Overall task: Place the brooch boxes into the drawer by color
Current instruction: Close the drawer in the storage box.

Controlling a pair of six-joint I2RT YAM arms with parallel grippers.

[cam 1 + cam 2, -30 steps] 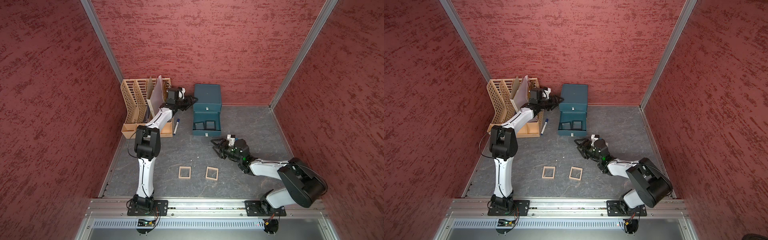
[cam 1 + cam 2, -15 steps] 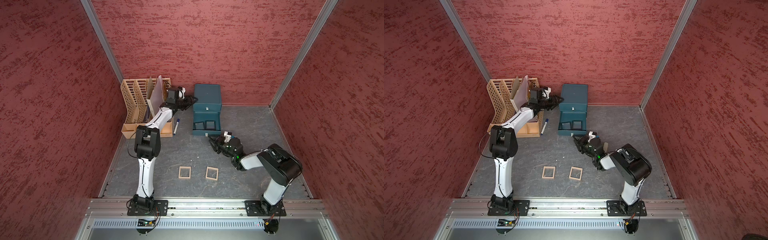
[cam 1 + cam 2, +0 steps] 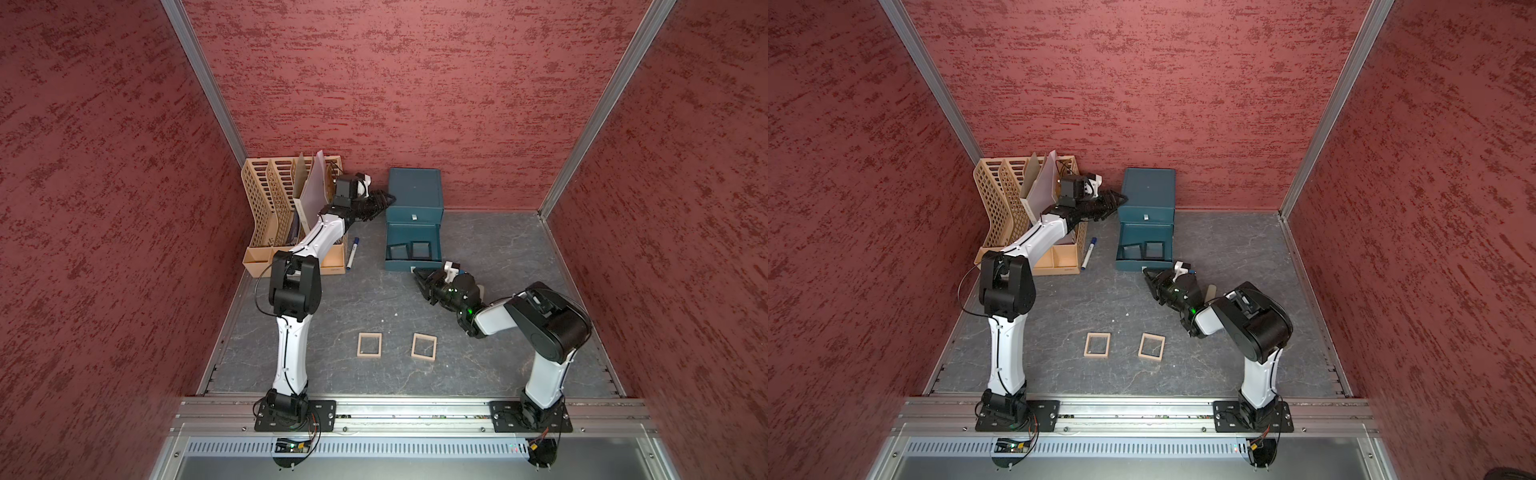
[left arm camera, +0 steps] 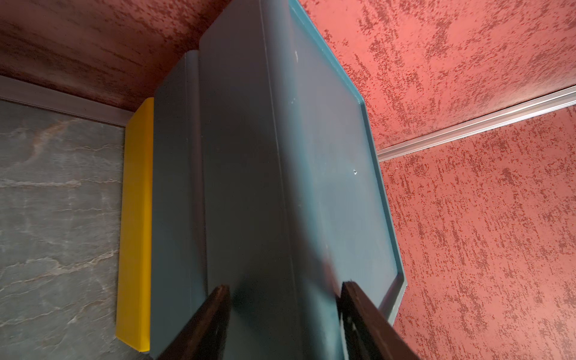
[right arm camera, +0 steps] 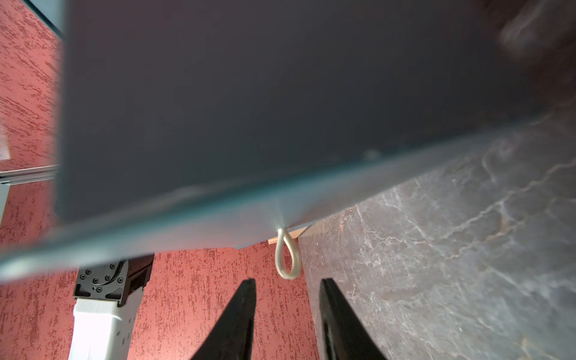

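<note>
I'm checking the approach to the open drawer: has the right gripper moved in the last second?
Yes. The right gripper has moved toward the open drawer's front, its tips now near the cream pull.

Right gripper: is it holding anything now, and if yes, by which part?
Nothing is held. The jaws of the right gripper stand apart; the cream pull of the open drawer hangs just ahead of their tips, not clamped.

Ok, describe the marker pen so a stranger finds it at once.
Find the tan slotted file rack and the dark teal chest of drawers at the back. Between them, on the grey tabletop, lies a slim white marker pen beside the rack; its blue cap sets it apart.
</note>
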